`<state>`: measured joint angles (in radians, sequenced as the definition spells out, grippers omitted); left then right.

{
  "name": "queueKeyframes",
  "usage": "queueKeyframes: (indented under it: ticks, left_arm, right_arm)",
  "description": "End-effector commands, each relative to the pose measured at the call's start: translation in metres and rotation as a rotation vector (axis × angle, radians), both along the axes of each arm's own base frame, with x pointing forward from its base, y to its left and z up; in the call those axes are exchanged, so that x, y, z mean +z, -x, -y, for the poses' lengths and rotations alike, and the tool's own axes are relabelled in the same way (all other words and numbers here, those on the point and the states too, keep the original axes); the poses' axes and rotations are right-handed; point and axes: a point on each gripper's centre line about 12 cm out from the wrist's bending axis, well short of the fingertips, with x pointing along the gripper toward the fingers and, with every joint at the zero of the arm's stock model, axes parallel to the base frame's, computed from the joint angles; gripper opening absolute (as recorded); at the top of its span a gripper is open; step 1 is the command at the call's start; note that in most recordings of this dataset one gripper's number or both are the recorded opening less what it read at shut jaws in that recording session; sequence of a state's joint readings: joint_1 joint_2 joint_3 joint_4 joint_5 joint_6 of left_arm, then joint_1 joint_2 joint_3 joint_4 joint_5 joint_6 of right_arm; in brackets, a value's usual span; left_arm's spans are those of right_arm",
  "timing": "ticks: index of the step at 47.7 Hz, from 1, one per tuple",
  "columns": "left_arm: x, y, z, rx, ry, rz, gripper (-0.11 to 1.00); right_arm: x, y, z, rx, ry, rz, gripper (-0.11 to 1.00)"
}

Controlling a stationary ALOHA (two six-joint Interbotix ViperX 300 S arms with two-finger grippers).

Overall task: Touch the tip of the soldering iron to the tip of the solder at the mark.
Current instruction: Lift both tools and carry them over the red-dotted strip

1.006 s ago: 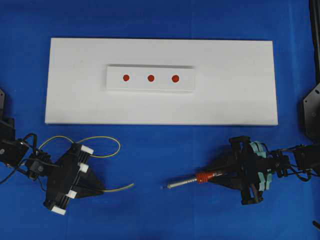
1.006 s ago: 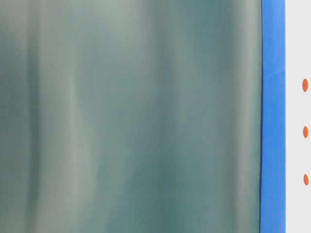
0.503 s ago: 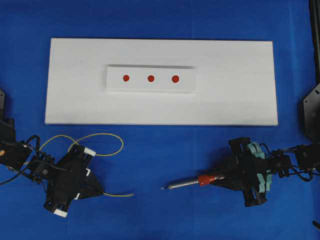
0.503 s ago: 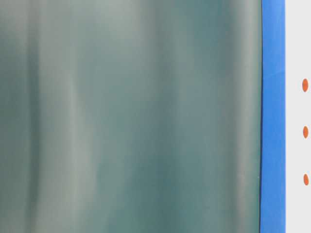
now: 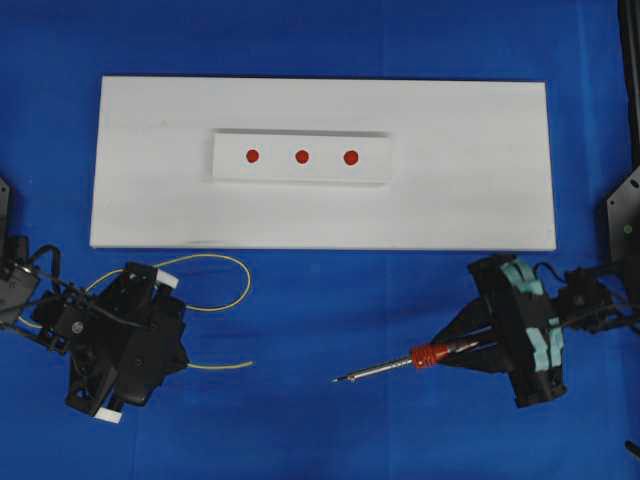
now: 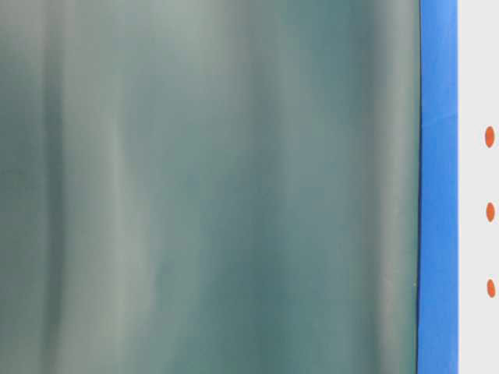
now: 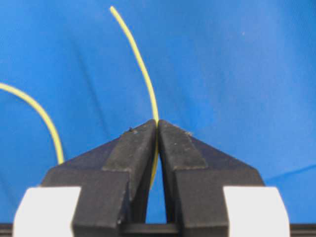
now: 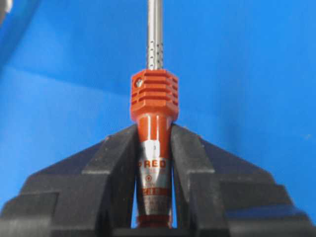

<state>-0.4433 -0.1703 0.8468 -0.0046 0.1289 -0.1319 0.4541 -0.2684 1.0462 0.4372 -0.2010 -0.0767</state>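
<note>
Both arms have lifted, the solder and soldering iron now raised

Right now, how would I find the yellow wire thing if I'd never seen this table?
Start at the big white board on the blue cloth, then look below its left corner. There the left claw pinches the solder. It is the only yellow thing, hair-thin and loopy, unlike the straight silver-and-red soldering iron.

Matt cloth, plastic and bare metal

The blue table cover looks like smooth matt cloth; the white board is matt. The soldering iron has a satin metal shaft with a ribbed red plastic collar; the solder is smooth yellow wire.
</note>
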Motion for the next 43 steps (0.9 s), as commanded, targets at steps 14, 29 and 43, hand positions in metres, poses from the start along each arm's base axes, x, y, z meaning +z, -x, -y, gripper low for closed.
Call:
queueKeyframes:
  ticks: [14,29,43]
  left_arm:
    - [0.033,-0.014,-0.022,0.073,0.011,0.04,0.02]
    - [0.041,-0.046,-0.082,0.259,-0.019,0.006,0.02]
    - [0.044,-0.053,-0.151,0.429,-0.054,-0.014,0.02]
  right_arm:
    - [0.025,-0.012,0.024,-0.034,0.007,-0.036,0.06]
    - [0.028,-0.027,0.086,-0.196,0.036,-0.118,0.06]
    - [0.032,-0.038,0.152,-0.356,0.079,-0.177,0.06]
